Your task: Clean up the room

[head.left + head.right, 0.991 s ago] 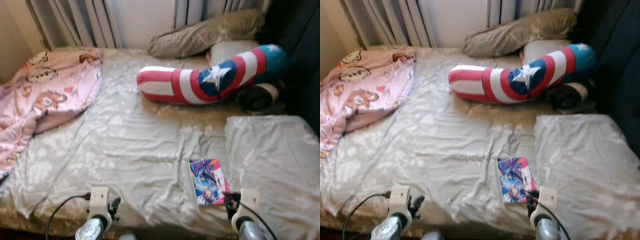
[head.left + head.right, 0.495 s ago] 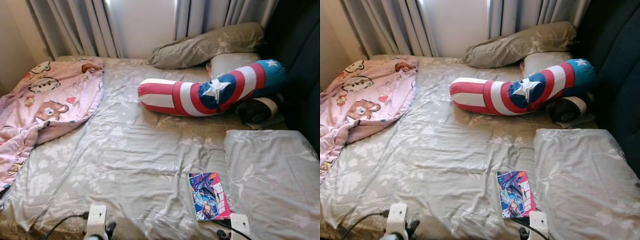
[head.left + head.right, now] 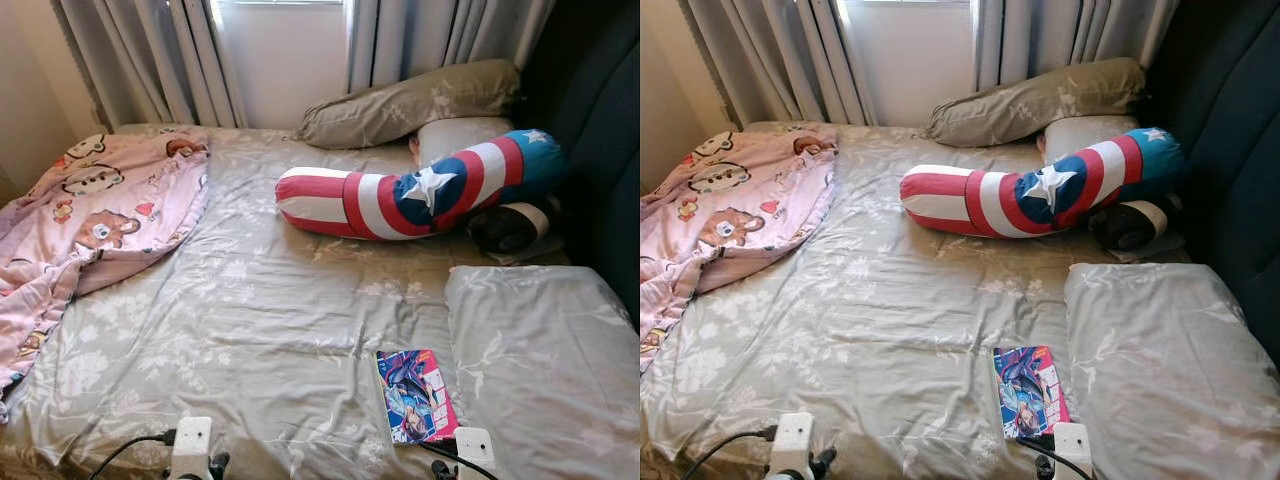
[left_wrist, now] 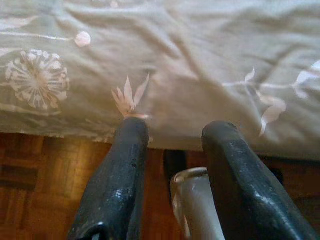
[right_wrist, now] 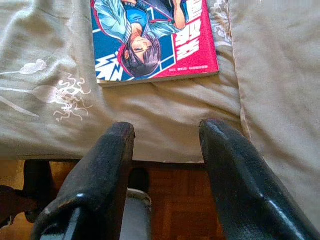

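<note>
Fingers (image 5: 240,180) of the right gripper (image 5: 167,135) are spread apart with nothing between them, hanging over the near edge of the bed (image 3: 260,300), just short of a comic book (image 5: 152,37). Fingers (image 4: 120,170) of the left gripper (image 4: 175,132) are spread as well and hold nothing; they sit at the bed's near edge farther to the robot's left, above a wooden floor (image 4: 35,190).

The comic book (image 3: 415,395) lies flat on the grey flowered sheet (image 3: 870,300) near the front edge, just beside a grey pillow (image 3: 545,360) on the robot's right. A pink blanket (image 3: 90,215) printed with cartoon bears is bunched at the left side of the bed. A long red, white and blue bolster (image 3: 420,190) with a white star lies across the far half, its blue end against a dark headboard (image 3: 1230,180). Behind it rest another grey pillow (image 3: 410,100) and a smaller one (image 3: 1080,132). A dark rolled cushion (image 3: 505,225) sits under the bolster's blue end. Grey curtains (image 3: 170,60) hang beyond the bed.
</note>
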Tool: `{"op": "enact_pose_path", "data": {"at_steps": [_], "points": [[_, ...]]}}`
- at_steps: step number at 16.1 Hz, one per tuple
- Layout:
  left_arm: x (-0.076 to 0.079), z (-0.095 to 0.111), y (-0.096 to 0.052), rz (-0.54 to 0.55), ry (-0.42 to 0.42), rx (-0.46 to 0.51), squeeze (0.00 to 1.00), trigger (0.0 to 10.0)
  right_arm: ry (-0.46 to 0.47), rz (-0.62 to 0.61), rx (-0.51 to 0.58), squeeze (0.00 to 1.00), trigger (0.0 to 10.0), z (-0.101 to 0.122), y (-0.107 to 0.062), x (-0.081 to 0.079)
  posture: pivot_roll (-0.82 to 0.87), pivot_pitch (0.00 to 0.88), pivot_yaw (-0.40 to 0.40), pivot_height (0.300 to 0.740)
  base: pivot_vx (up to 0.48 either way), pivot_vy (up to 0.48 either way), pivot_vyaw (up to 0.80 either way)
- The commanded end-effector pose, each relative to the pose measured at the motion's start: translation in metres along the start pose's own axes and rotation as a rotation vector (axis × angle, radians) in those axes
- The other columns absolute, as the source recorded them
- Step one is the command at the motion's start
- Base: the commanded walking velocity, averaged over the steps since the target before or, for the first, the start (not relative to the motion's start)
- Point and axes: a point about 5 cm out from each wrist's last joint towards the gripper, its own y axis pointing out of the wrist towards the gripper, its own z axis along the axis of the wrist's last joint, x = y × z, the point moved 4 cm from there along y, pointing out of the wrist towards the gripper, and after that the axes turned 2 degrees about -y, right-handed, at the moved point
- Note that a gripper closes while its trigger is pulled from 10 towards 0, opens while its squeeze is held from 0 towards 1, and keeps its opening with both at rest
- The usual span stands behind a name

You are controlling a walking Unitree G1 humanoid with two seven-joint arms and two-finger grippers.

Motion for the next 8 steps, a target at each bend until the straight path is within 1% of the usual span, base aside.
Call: {"op": "enact_pose_path", "data": {"at_steps": [1, 2, 8], "points": [[0.0011, -0.0058, -0.0004, 0.003, 0.018, -0.032, 0.0, 10.0, -0.004, -0.006, 0.02, 0.0, 10.0, 0.0035, 0.0002, 0.0004, 0.06, 0.0, -0.023, 0.74, 0.0, 0.0, 0.0], [0.0025, -0.0059, -0.0003, 0.004, 0.006, -0.03, 0.0, 10.0, -0.017, 0.006, 0.021, 0.0, 10.0, 0.0033, 0.0002, -0.0021, 0.06, 0.0, -0.023, 0.74, 0.0, 0.0, 0.8], [0.0037, -0.0038, 0.0009, 0.006, 0.012, -0.038, 0.0, 10.0, -0.012, 0.01, 0.027, 0.0, 10.0, 0.007, 0.0011, -0.0043, 0.05, 0.0, -0.015, 0.74, 0.0, 0.0, 0.8]]}}
